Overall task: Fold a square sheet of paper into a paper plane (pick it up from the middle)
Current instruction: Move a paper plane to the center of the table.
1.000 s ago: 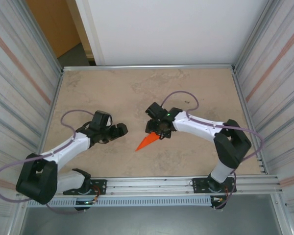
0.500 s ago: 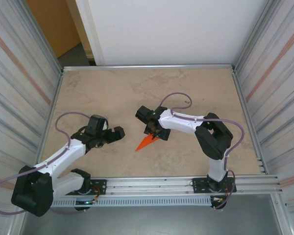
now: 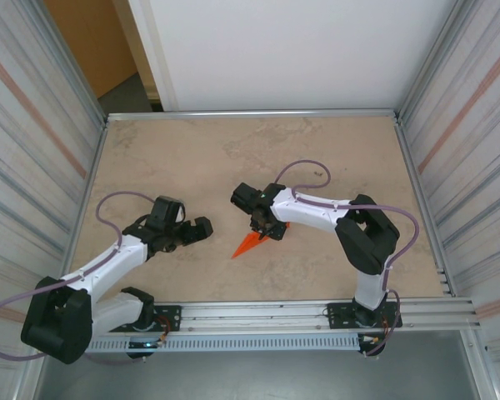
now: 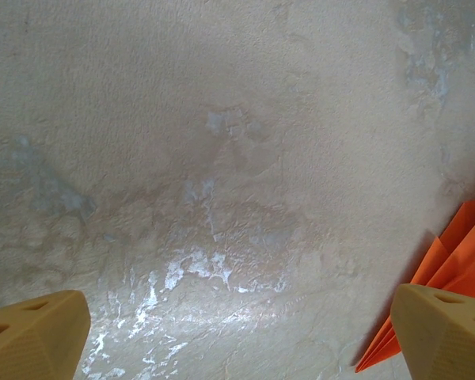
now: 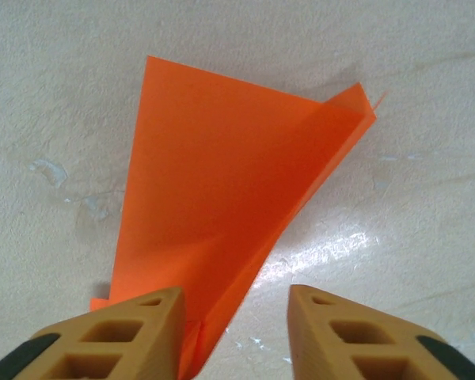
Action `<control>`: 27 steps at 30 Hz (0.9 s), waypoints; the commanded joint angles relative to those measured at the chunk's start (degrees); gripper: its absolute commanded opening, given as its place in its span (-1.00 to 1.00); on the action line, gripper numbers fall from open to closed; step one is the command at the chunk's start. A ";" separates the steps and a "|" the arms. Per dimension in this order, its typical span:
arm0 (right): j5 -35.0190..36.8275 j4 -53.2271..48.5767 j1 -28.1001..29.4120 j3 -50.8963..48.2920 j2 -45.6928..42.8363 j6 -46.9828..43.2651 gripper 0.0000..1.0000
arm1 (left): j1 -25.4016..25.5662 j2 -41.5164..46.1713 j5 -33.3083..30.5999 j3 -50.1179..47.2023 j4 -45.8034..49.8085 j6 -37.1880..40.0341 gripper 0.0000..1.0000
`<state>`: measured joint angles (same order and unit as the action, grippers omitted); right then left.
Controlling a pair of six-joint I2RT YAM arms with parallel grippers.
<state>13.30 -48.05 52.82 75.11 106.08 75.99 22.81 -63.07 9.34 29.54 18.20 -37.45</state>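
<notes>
Orange pointed paper plane (image 5: 214, 198) on mottled beige tabletop (image 3: 192, 158); right gripper (image 5: 236, 301) over it, jaws apart; left gripper (image 4: 237, 328) agape nearby. Best: press crease w/ 1 fingertip, no dragging.

Left pincer (image 4: 237, 342): tan fingertips (image 4: 33, 332) set wide apart above the mottled beige desk (image 4: 222, 142). Paper plane (image 4: 461, 241): orange, at right edge, partly behind one fingertip.

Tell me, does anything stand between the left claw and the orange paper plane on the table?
Nothing visible does. Bare table lies between the left claw and the paper plane; the right claw is over the plane's far end, not in that gap.
</notes>
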 commanded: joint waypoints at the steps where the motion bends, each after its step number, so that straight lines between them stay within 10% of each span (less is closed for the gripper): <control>1: 0.77 -1.52 0.40 -1.06 -2.25 1.54 -0.34 | -0.57 -0.09 0.07 0.43 0.60 0.71 0.96; 20: 1.15 1.33 -1.34 -3.32 -5.71 -1.11 -0.87 | -0.75 0.29 0.70 0.78 1.36 0.19 0.97; 27: -11.31 20.19 -6.12 -9.53 -13.65 -21.47 -1.00 | -2.53 1.07 5.02 0.28 -0.90 -0.50 0.97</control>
<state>9.08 -38.13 48.62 68.58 96.73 66.00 21.23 -63.02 11.51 29.54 18.13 -37.54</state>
